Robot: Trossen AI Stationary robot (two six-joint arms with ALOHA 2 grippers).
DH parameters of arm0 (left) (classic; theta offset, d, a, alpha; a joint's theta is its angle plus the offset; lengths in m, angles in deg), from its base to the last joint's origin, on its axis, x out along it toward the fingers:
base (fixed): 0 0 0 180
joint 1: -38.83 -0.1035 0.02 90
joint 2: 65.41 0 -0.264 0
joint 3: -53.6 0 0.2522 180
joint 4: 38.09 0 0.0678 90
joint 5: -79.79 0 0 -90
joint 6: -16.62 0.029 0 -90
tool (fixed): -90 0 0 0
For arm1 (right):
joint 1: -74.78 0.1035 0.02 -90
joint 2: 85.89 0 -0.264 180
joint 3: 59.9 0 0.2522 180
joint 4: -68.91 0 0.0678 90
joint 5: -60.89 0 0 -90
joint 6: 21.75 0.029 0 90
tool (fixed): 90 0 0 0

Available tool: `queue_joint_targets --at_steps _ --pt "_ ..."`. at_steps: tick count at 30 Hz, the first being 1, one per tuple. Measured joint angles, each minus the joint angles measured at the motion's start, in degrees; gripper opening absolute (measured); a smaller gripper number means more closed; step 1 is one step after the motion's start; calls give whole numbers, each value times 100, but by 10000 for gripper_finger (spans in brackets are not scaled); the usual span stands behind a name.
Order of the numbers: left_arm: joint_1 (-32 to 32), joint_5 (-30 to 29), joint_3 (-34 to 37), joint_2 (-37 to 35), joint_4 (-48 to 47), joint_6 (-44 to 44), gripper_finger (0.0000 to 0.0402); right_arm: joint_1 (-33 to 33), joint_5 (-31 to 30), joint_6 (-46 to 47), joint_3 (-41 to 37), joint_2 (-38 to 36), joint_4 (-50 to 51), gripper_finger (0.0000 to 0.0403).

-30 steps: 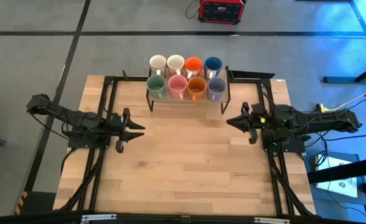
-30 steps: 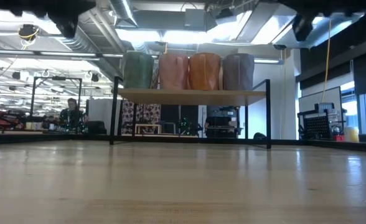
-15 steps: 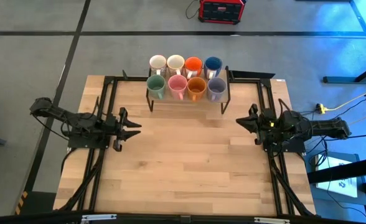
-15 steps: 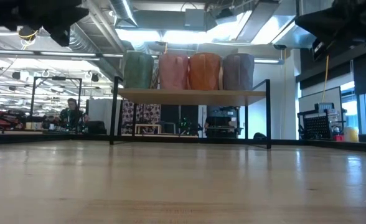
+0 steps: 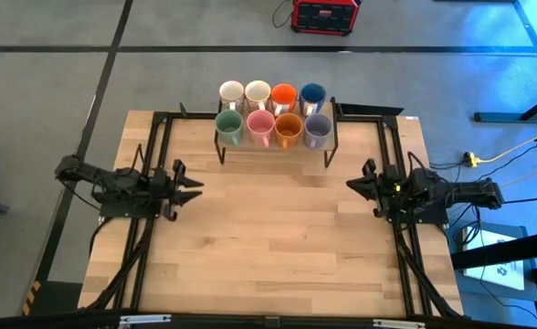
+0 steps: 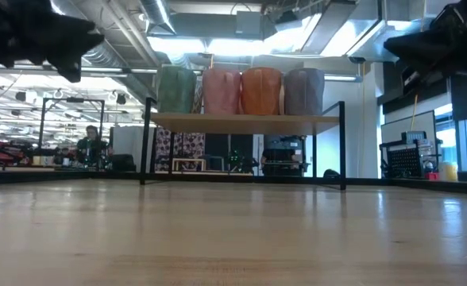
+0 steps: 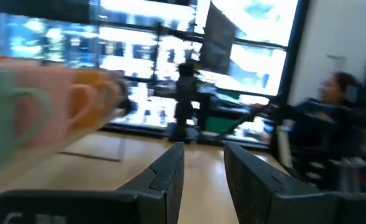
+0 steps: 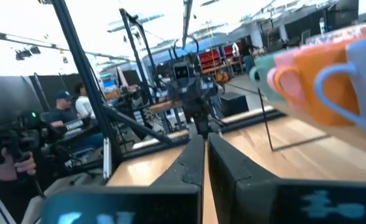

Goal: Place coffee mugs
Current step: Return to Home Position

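Observation:
Eight coffee mugs stand in two rows on a small black-legged wooden rack (image 6: pixel 245 121) at the table's far middle. The near row holds pale green (image 5: pixel 229 126), pink (image 5: pixel 260 127), amber orange (image 5: pixel 289 129) and lavender-grey (image 5: pixel 318 129). Behind them stand white (image 5: pixel 231 93), cream (image 5: pixel 257 92), bright orange (image 5: pixel 284 95) and blue (image 5: pixel 313 94). My left gripper (image 5: pixel 194 189) hangs open and holds nothing at the table's left side, pointing toward the middle; its fingers show apart in its wrist view (image 7: pixel 203 148). My right gripper (image 5: pixel 352 185) (image 8: pixel 205 138) is shut on nothing at the right side.
Bare wooden table top (image 5: pixel 278 228) lies between the two arms. Black frame rails (image 5: pixel 154 155) run along the table's left and right sides. A red box (image 5: pixel 324 14) sits on the floor beyond the far edge. People (image 8: pixel 65 109) sit in the room behind.
Both arms have folded back and sunk. My left gripper has drawn toward the table's left edge and my right gripper toward the right edge, both coming lower. The mugs have stayed on the rack.

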Motion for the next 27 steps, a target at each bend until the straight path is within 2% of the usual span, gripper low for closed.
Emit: queue_joint_targets --at_steps 3,7,12,16,18,22,27 --pt "-226 -174 0 -21 -148 -91 108 0 1 40 -34 0 131 7" --pt "-494 -74 0 -23 -212 -190 108 0 4 -75 -34 2 59 7" --pt "-561 411 0 -21 -642 -395 108 0 42 -79 -34 1 381 7" --pt "-574 710 0 -23 -936 -586 108 0 -218 259 -34 2 798 7" --pt "-574 705 0 -19 -940 -428 108 0 -271 300 -34 4 836 7" --pt "-587 211 0 -8 -875 -375 108 0 -596 295 -33 11 793 7" --pt "-585 169 0 12 -872 -394 108 0 -613 294 -31 11 789 7"
